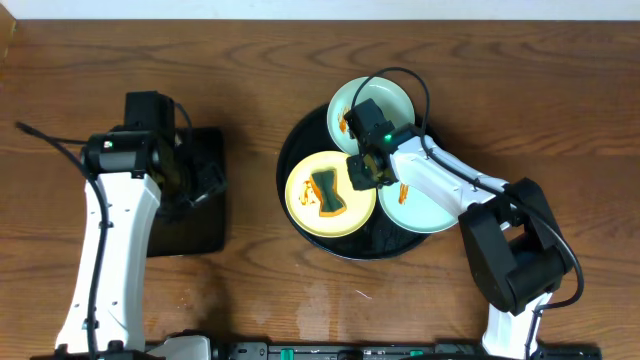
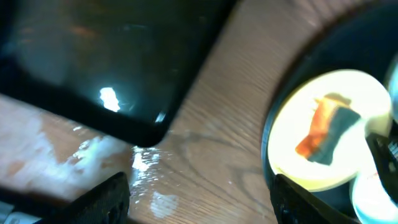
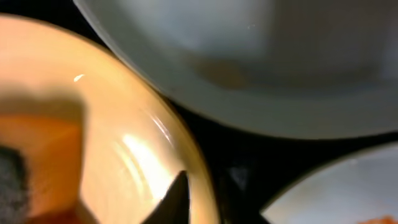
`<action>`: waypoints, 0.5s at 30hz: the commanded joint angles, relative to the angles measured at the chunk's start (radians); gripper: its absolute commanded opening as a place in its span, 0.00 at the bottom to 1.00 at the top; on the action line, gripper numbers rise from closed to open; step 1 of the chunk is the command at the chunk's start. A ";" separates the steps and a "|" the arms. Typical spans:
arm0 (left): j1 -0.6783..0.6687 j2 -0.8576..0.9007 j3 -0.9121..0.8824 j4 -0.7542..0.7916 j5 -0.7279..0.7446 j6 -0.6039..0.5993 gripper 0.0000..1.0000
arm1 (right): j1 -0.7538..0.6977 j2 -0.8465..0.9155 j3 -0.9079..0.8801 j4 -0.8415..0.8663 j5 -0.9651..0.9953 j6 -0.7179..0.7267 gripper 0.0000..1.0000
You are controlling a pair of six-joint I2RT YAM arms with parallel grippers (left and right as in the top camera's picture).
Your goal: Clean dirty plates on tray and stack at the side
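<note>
The left arm is reaching over the small rectangular black tray [image 1: 195, 235] at the left of the wooden table [image 1: 250, 270]. The left gripper [image 1: 195, 190] is hanging above the tray's right part. In the left wrist view its fingers [image 2: 106, 199] are standing wide apart with nothing between them, with wood and the tray's corner below.

Right of centre, the large round black tray [image 1: 355, 245] is holding all three plates. The yellow plate [image 1: 305, 205] is lying on its left side, carrying a dark green and orange piece [image 1: 328, 193]. The far mint plate [image 1: 385, 100] is sitting at the tray's far edge, with orange smears along its left rim.

The right gripper [image 1: 362, 172] is coming down at the yellow plate's right rim, between the two mint plates. In the blurred right wrist view one dark fingertip [image 3: 174, 196] seems to be lying just inside that rim. The jaws are nearly shut, closing on the plate's rim. The near mint plate [image 1: 425, 212] is resting on the tray's right side, partly under the right arm.
</note>
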 commanded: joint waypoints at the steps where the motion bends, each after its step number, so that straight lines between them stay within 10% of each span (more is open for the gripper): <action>1: -0.052 0.013 -0.017 0.016 0.081 0.075 0.73 | 0.011 0.013 -0.005 0.012 -0.014 0.001 0.03; 15: -0.290 0.169 -0.018 0.245 0.081 -0.109 0.66 | 0.010 0.013 -0.005 -0.002 -0.014 0.003 0.02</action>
